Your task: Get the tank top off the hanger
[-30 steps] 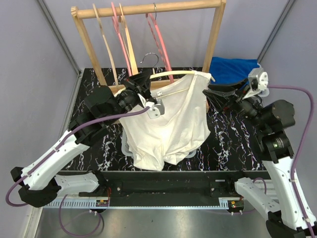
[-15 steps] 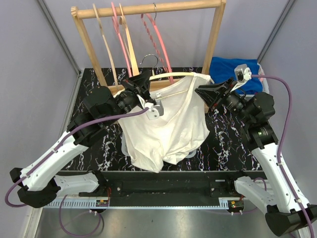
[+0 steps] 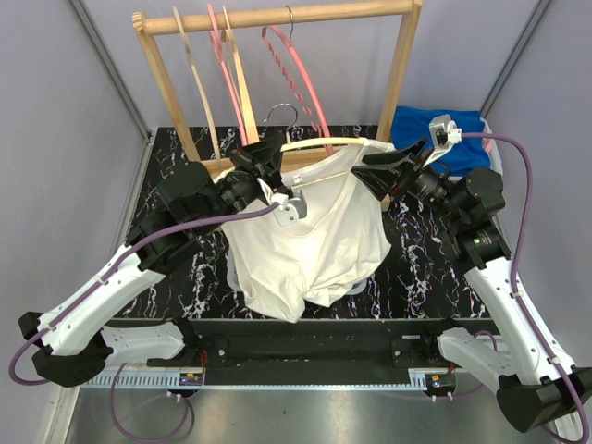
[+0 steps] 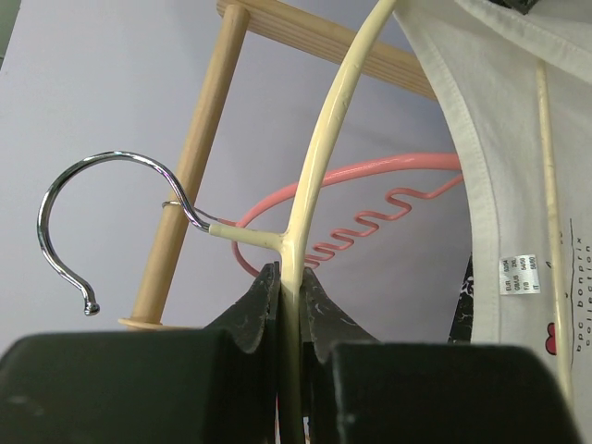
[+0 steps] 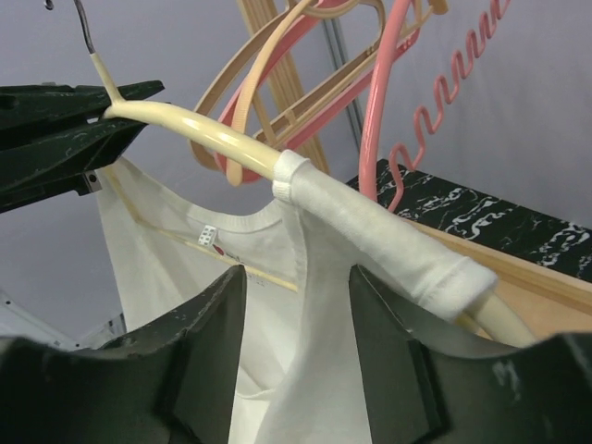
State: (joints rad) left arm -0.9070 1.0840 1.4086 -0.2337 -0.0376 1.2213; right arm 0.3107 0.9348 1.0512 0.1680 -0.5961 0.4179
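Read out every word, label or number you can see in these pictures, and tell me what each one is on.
"bpc bonprix", with a second line that looks like "collection": neck print running sideways inside the white tank top, at the right edge of the left wrist view and partly cut off.
Size tag sewn in beside it: rows of letters and numbers, too small to read.
The same size tag in the right wrist view: blurred.
No other text can be read.

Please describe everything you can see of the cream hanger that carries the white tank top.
The cream plastic hanger has a chrome wire hook, curved arms and a thin lower bar. It is off the wooden rack, held in the air: the left gripper is shut on its neck. One strap of the white tank top wraps its far arm, where the open right gripper hovers.
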